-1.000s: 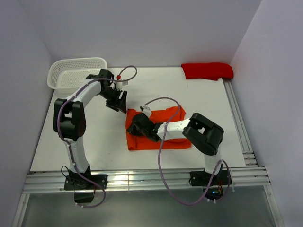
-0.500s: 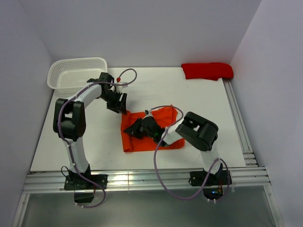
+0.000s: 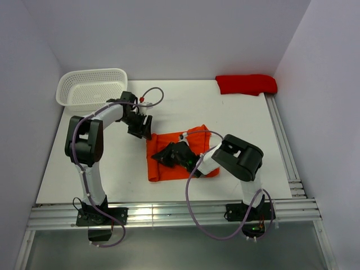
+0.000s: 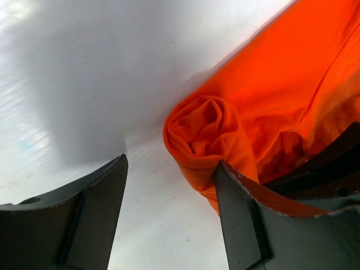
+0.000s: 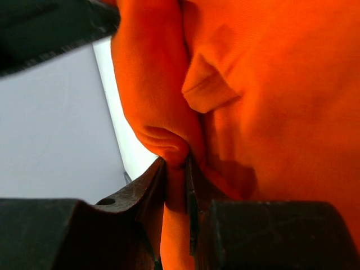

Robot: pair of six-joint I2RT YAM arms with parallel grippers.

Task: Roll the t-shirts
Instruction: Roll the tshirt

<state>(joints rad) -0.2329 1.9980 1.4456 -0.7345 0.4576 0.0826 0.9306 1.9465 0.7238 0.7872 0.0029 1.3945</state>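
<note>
Slippage threatens: your right gripper (image 5: 176, 165) clenches only a thin fold of the bright orange cloth t-shirt (image 3: 159, 170) lying on the white table (image 3: 242, 121), while your released left gripper (image 3: 143, 130) merely straddles its rolled end, so a tug could unravel it.

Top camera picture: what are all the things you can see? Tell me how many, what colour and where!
orange t-shirt: one, bright orange, middle of the table, partly rolled
red t-shirt: one, red, far right corner, bunched up
basket: one, white, far left corner
table: one, white, under everything
rails: several, silvery, along the near and right edges
cables: two, purple, one looping along each arm
arms: two, black and white, left arm and right arm, bolted at the near edge
left tool: one, black, open, by the orange shirt's rolled end
right tool: one, black, shut on a fold of the orange t-shirt
</note>
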